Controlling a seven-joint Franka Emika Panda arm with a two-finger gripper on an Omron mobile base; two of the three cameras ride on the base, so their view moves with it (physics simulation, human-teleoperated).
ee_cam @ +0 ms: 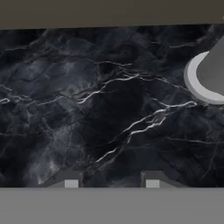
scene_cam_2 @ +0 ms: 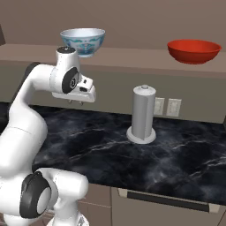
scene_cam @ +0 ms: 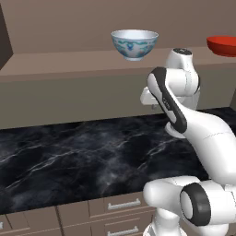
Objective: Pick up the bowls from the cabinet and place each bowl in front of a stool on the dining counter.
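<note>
Black marble veined with white made up the counter point(scene_cam: 69, 156) beneath the arm, and above it ran the taupe cabinet point(scene_cam: 55, 60) with its long ledge. On that ledge stood the white bowl point(scene_cam: 134, 44) with its blue-green pattern, whole and plain to see, and well apart from it, farther along the ledge, the red bowl point(scene_cam_2: 194, 51); from the left base camera the red one was cut off by the picture's edge.

The tool point(scene_cam_2: 76, 103) hung over the counter, below the ledge and under the white bowl, touching nothing. From the base cameras its fingers were mostly tucked under the white hand, so I could barely make them out. Looking along the hand, two small tips stood apart with bare marble between them, part open and holding nothing.

A grey paper towel holder point(scene_cam_2: 142, 115) stood upright on the counter, its top cropped in the hand view. Wall outlets point(scene_cam_2: 173, 107) sat just behind it.
</note>
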